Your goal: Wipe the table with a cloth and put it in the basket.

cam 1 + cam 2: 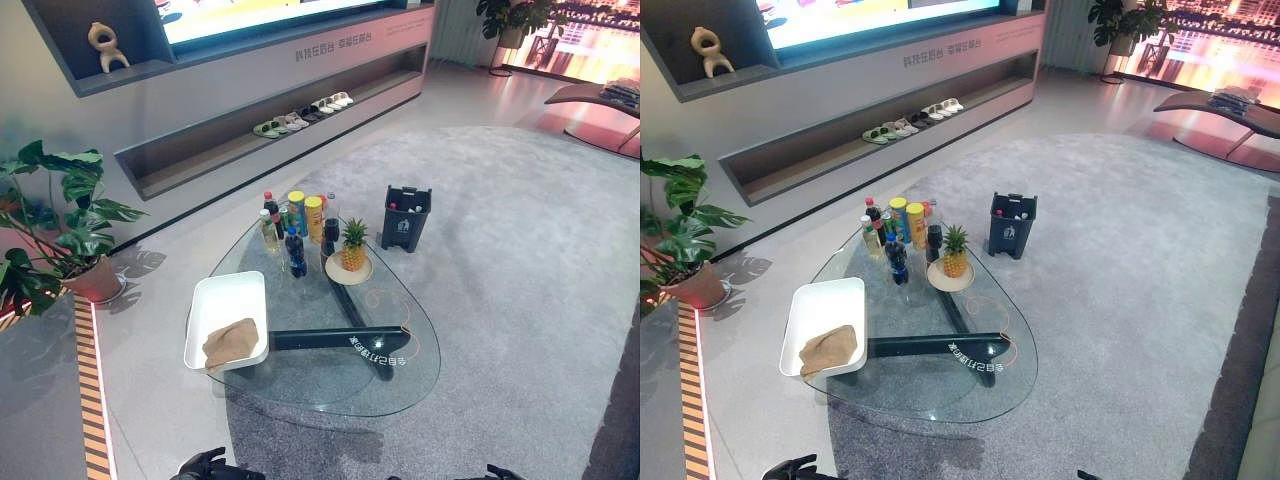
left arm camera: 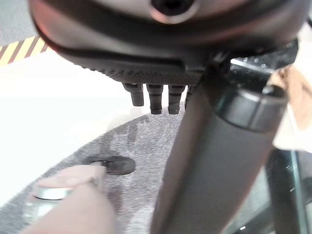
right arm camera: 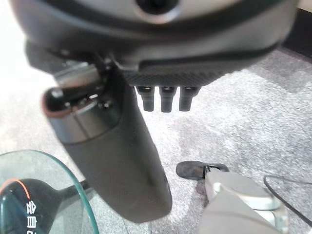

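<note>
The cloth (image 1: 230,342) lies in the tray (image 1: 225,290), ahead of the nearer, empty, relaxed left hand (image 1: 205,466); right hand (image 3: 165,97) likewise slack.

Things on the tabletop (image 1: 400,380)

The cloth (image 1: 231,341) lies in the tray (image 1: 222,299) at the left edge. Bottles (image 1: 294,228) stand at the back, the pineapple (image 1: 352,246) on a plate just to their right. A bin (image 1: 406,217), maybe holding bottles, stands on the carpet (image 1: 520,260) behind.
</note>
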Available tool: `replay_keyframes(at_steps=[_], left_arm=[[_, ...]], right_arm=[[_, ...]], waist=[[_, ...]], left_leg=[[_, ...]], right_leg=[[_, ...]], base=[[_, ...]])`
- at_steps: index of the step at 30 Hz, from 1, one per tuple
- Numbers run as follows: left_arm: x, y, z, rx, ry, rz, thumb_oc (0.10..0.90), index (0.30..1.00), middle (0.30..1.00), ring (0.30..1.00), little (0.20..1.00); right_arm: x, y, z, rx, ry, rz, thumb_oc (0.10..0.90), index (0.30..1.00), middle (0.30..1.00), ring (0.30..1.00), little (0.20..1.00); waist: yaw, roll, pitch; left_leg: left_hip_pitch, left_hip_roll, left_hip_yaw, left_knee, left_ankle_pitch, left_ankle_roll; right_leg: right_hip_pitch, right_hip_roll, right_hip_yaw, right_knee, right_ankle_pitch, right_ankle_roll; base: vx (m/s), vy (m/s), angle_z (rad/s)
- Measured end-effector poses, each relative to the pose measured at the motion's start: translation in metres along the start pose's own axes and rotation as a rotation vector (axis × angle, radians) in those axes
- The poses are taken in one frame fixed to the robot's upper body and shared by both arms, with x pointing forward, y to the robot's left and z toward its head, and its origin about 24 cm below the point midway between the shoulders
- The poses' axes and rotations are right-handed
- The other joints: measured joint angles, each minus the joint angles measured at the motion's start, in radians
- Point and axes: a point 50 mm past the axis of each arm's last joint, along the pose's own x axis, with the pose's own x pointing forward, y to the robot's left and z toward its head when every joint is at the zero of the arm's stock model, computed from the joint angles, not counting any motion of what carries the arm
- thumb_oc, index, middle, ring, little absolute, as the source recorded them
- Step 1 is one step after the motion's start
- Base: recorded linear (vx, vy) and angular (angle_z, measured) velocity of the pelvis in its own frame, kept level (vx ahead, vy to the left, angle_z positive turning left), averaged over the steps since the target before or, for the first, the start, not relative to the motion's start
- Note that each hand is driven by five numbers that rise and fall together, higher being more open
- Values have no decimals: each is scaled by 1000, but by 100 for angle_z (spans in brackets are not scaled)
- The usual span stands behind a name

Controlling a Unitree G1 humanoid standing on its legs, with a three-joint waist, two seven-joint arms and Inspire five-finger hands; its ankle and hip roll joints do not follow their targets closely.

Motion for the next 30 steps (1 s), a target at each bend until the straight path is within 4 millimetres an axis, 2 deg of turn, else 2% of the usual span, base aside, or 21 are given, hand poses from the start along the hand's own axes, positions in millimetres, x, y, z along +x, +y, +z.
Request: replay_keyframes(at_steps=[7,16,30], left_arm=[[1,-9,1,33,-4,-20,800,900,900,900,900],[1,-9,0,38,-5,-20,800,900,900,900,900],[-1,-12,-10,70,18,-30,800,900,900,900,900]], right_arm=[[0,4,0,-54,-1,16,800,900,900,900,900],[0,4,0,-71,2,18,800,900,900,900,900],[0,8,-8,-129,31,36,800,900,900,900,900]], waist=[[0,4,-2],[0,14,-3],[0,16,-3]], left_leg=[[16,2,4,0,-2,0],[22,4,5,-1,-2,0],[30,13,13,-4,-7,-3]], right_leg=[[13,4,4,-4,-1,1],[19,5,5,-5,-1,1],[22,8,11,-5,-6,2]], base=[[19,-4,-1],[27,-6,0],[10,-3,-1]])
